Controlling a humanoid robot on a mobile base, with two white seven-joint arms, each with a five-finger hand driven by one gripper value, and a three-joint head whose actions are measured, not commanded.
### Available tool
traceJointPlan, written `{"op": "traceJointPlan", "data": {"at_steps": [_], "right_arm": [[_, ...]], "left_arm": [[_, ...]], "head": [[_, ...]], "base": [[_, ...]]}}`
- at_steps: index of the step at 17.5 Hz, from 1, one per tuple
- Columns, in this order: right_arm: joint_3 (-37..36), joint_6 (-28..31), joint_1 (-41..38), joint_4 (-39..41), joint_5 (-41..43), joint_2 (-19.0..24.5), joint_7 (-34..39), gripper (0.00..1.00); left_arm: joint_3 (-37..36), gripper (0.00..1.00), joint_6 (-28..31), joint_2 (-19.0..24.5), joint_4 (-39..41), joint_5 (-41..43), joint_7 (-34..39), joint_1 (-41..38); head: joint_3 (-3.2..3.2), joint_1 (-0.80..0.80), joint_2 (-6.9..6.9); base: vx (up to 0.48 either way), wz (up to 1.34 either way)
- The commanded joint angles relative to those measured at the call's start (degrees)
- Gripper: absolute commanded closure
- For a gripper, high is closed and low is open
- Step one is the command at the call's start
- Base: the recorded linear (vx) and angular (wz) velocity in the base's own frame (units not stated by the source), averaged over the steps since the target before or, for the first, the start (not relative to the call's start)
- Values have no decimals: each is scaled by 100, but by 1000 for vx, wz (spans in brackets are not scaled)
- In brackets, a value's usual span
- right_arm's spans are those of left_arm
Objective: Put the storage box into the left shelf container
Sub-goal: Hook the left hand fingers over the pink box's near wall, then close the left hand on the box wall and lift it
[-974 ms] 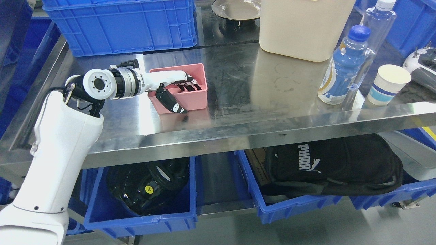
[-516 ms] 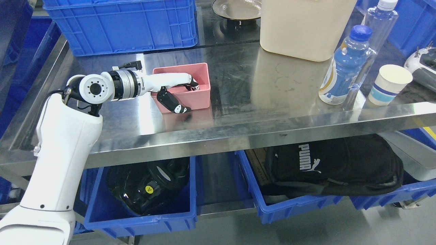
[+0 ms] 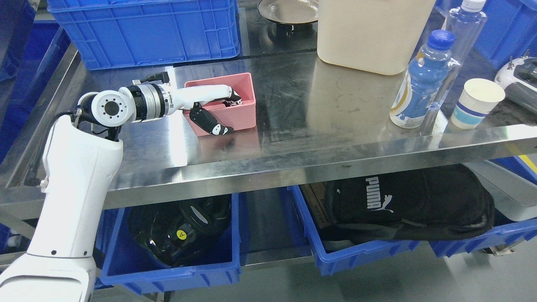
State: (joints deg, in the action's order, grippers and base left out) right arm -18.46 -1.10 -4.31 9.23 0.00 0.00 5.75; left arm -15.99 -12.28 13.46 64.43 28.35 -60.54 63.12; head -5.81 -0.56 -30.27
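A small pink storage box [image 3: 239, 113] sits left of middle on the steel table [image 3: 293, 138]. My left hand [image 3: 228, 115] comes in over its left rim. The fingers [image 3: 233, 100] are curled down inside the box and the black thumb [image 3: 207, 122] presses on the outside of the front wall, so the hand is shut on the box. I cannot tell whether the box's base still touches the table. On the lower shelf at the left stands a blue container [image 3: 168, 277] with a black helmet-like thing in it.
A large blue crate [image 3: 142, 33] stands behind the box, with a beige tub [image 3: 369, 33], a blue drink bottle [image 3: 421, 84], a clear bottle [image 3: 461, 29] and a paper cup [image 3: 476, 102] to the right. A black bag [image 3: 411, 205] lies in the middle lower bin.
The fingers have curled in from stretched out across the box's inside, and the thumb is still against the front wall. The box has shifted slightly back with the hand. The camera moved a little.
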Motion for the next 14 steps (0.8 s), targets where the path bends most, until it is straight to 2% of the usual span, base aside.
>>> {"op": "traceJointPlan", "data": {"at_steps": [1, 4, 9, 14], "right_arm": [[0, -5, 0, 0, -44, -100, 1957, 0], [0, -5, 0, 0, -44, -100, 1957, 0], [0, -5, 0, 0, -44, -100, 1957, 0], [0, -5, 0, 0, -44, -100, 1957, 0]], "left_arm": [[482, 100, -414, -72, 113, 310, 51, -185], [755, 100, -871, -81, 192, 671, 104, -335], [1010, 100, -1030, -72, 552, 725, 183, -344], [1318, 100, -1469, -54, 781, 733, 288, -379]], "head": [[0, 0, 0], [0, 0, 0], [0, 0, -1], [0, 0, -1]], "base": [[0, 0], [0, 0], [0, 0], [0, 0]]}}
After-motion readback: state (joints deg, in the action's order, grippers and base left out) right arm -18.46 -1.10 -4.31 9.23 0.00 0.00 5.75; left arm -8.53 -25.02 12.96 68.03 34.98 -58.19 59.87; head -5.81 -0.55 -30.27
